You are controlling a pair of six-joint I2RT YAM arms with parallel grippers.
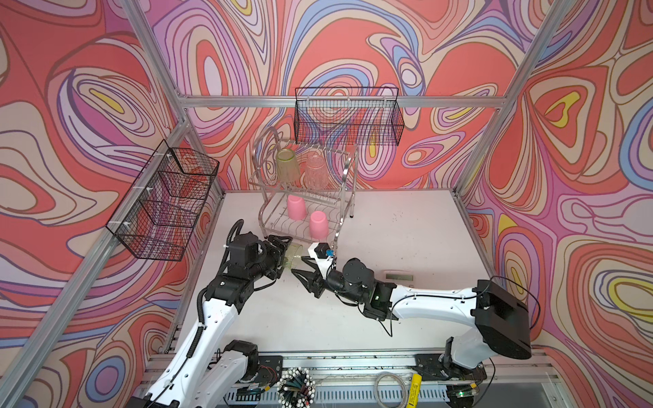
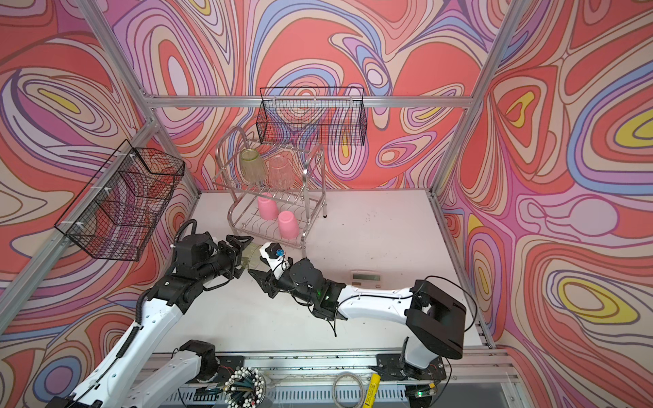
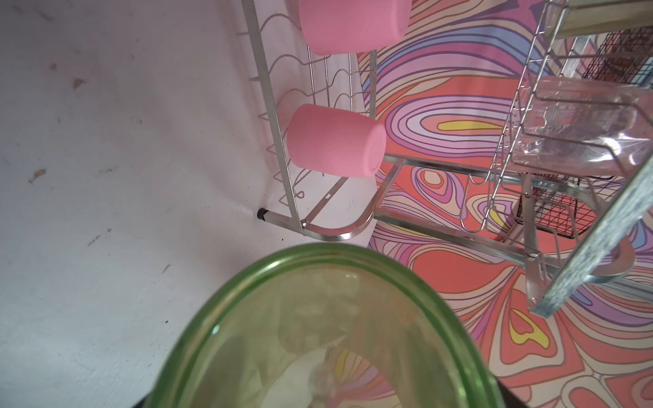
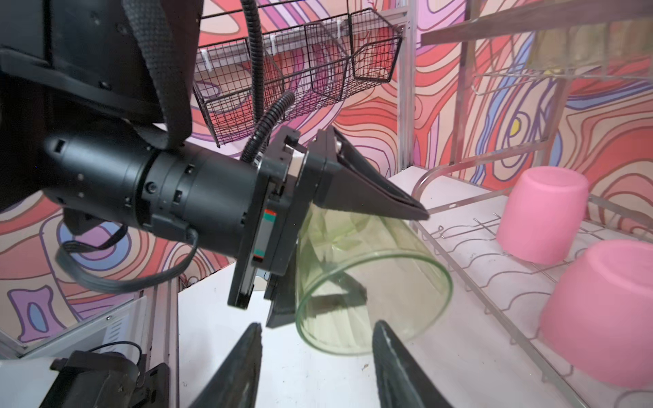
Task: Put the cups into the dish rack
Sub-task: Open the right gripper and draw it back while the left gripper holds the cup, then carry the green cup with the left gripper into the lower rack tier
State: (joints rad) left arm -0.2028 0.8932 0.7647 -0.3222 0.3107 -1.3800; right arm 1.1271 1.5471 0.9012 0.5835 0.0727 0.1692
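Observation:
A translucent green cup [image 1: 295, 257] [image 2: 253, 256] [image 4: 371, 282] hangs on its side well above the table in front of the dish rack [image 1: 340, 219] [image 2: 306, 228] [image 4: 459, 231]. My left gripper [image 1: 287, 255] [image 2: 246, 253] [image 4: 353, 261] is shut on its base end, and its rim [image 3: 318, 254] fills the left wrist view. My right gripper [image 1: 299, 265] [image 2: 255, 265] [image 4: 318, 325] stands open at the cup's mouth, apart from it. Two pink cups [image 1: 296, 207] [image 1: 318, 223] sit upside down on the lower tier. A green cup [image 1: 287, 164] and a clear ribbed cup [image 1: 316, 173] sit on the upper tier.
Black mesh baskets hang on the back wall [image 1: 348, 116] and the left wall [image 1: 166, 201]. A small scale [image 1: 397, 275] lies on the table behind my right arm. A pen holder [image 1: 296, 386] and a cable coil [image 1: 390, 386] sit at the front rail.

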